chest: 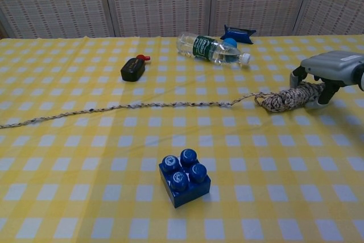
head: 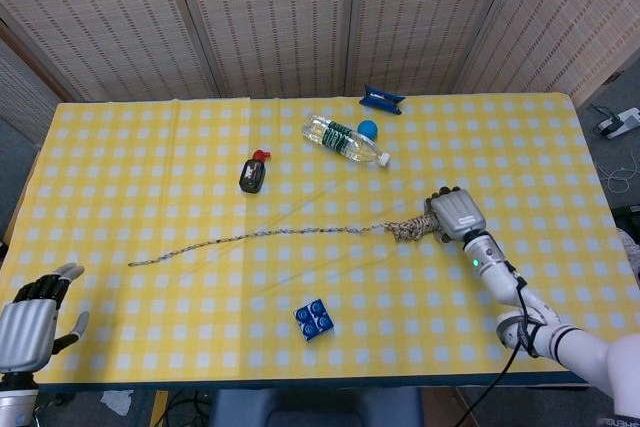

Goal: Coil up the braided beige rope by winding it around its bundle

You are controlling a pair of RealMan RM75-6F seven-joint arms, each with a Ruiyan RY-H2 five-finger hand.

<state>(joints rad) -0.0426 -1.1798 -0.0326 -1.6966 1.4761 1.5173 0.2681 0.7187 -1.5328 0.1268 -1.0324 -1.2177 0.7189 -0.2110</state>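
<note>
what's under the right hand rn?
The right hand sits over the far end of the rope bundle, fingers down either side. The bundle's near end and long tail show; the end beneath the palm is covered, so whether it's actually gripped is unclear.

The right hand (head: 454,214) sits palm down over the right part of the table (head: 140,147), its fingers curled down around the far end of the rope bundle (chest: 289,98), gripping it; in the chest view fingertips show on both sides of the bundle. Its forearm runs back toward the table's front right corner, with the wrist low over the cloth. The left hand (head: 30,315) hangs at the front left corner, just off the table edge, back of the hand up, fingers spread apart and holding nothing.
</note>
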